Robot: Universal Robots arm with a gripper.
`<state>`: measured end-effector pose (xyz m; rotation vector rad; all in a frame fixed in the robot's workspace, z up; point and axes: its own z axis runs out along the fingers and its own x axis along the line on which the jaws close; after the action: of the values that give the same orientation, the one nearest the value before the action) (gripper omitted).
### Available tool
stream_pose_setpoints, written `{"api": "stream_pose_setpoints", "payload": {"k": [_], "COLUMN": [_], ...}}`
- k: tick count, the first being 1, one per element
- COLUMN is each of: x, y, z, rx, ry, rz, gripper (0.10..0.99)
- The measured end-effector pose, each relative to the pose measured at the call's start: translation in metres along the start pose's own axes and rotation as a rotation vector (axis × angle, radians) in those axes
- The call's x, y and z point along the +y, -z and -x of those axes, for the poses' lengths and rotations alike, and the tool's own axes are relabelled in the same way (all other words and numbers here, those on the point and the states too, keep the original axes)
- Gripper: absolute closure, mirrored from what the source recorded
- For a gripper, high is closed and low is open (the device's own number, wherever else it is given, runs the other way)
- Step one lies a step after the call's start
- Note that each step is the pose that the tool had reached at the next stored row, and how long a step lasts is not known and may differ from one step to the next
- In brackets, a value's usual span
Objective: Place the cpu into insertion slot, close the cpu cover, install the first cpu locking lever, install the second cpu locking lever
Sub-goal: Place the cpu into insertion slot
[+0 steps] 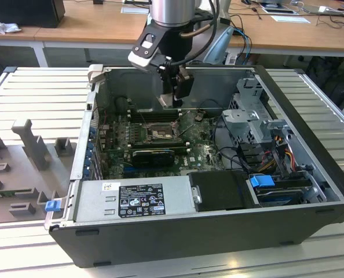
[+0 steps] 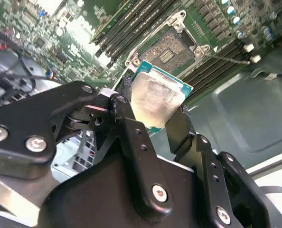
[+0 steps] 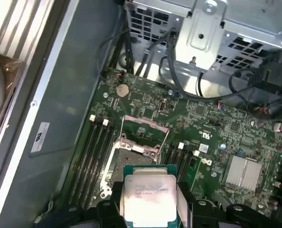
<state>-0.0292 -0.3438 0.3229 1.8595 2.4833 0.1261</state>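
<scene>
The gripper [image 2: 155, 111] has the cpu [image 2: 156, 97] pinched, fingers [image 2: 131, 133] closed in on two opposite edges, silver top showing in both wrist views. The chip hangs above the insertion slot [image 2: 173, 51], apart from it and not seated. In the first wrist view the cpu cover [image 3: 145, 124] stands swung up at one end of the socket, so the dark centre lies open.

Here's the danger: the hold is on thin edges alone, so a small slip could tilt the chip. A corner going down first would likely damage the socket's contacts. Whether the chip is square to the frame cannot be told, and a twist would keep it from dropping in. The raised cover sits close to the descent path and could snag a finger.

The green motherboard [image 3: 212, 128] lies in an open computer case [image 1: 218, 231] beside a drive cage [image 1: 250, 116] and loose cables [image 1: 276, 153]. The case rests on a ribbed pale metal table [image 1: 39, 92], with wooden desks [image 1: 91, 29] behind
</scene>
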Motion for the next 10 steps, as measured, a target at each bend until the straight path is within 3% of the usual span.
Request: {"api": "stream_pose_setpoints", "payload": {"k": [10], "x": [-0.0011], "y": [-0.0128], "z": [0.0002], "rx": [-0.0144], "ry": [-0.166], "rz": [0.003], "gripper": [0.557]}}
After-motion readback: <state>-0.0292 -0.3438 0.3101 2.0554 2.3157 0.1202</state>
